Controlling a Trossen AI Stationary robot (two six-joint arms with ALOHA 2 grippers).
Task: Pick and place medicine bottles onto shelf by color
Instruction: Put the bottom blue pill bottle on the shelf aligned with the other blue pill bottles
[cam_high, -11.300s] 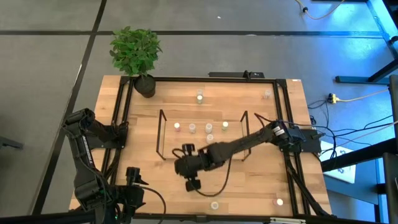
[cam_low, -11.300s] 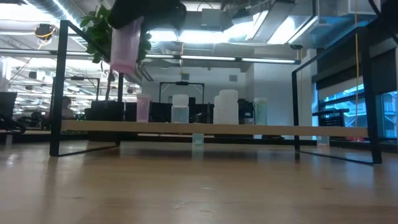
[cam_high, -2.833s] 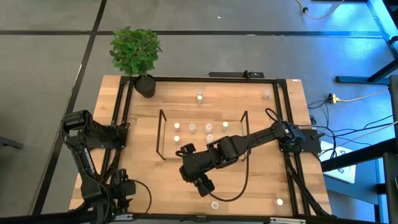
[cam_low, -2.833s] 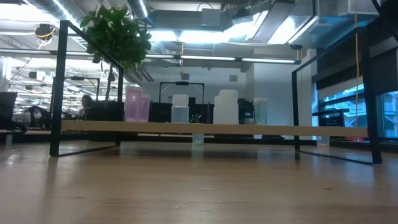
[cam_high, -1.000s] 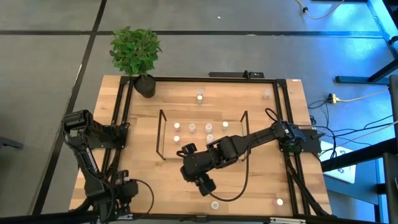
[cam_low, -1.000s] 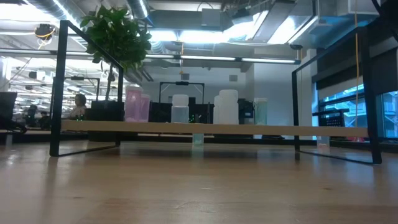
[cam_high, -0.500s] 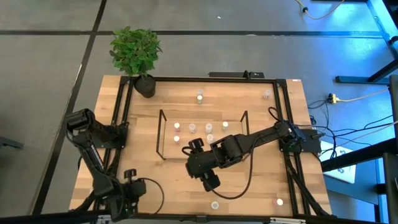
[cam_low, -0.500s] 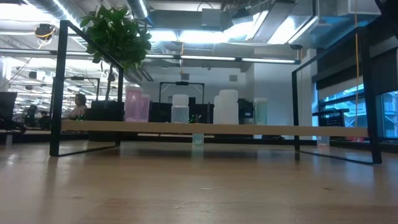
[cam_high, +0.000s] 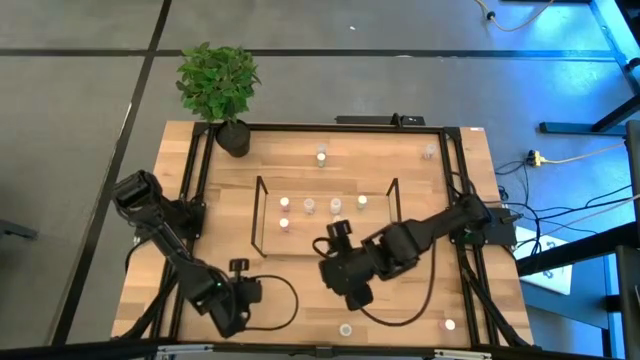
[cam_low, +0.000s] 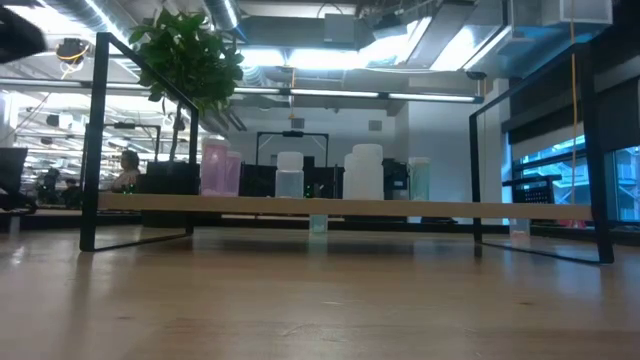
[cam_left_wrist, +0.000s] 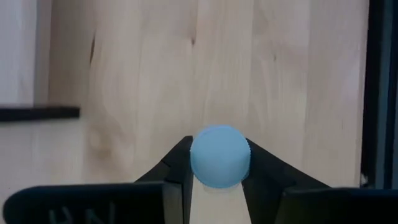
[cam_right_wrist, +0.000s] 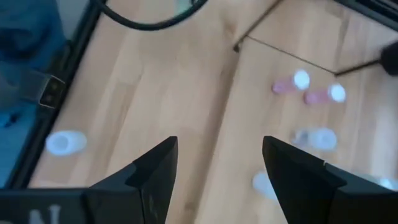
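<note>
My left gripper (cam_high: 233, 315) hangs over the table's near left part, shut on a medicine bottle whose bluish-white cap (cam_left_wrist: 219, 155) faces the wrist camera; the bottle's body is hidden under the cap. My right gripper (cam_high: 357, 292) hovers open and empty just in front of the shelf (cam_high: 325, 215). On the shelf board (cam_low: 300, 205) stand pink (cam_low: 215, 168), clear (cam_low: 290, 175), white (cam_low: 365, 172) and greenish (cam_low: 418, 178) bottles. Other bottles stand loose on the table at the back (cam_high: 321, 155) and near the front edge (cam_high: 345, 328). My left gripper pinches the bottle between its two fingers (cam_left_wrist: 177, 165), which sit on opposite sides just under the cap (cam_left_wrist: 219, 171). The fingers point steeply down from above. The bottle stands along the fingers, cap toward the wrist, held above the table.
A potted plant (cam_high: 220, 85) stands at the far left corner. A black frame (cam_high: 195, 190) rings the table. More loose bottles sit at the far right (cam_high: 430, 152) and near right (cam_high: 449, 323). Bare wood lies between the shelf and the near edge.
My left gripper has come down and a little toward the table's right, closing on the bottle. My right gripper has moved toward the table's right and risen, opening wider.
</note>
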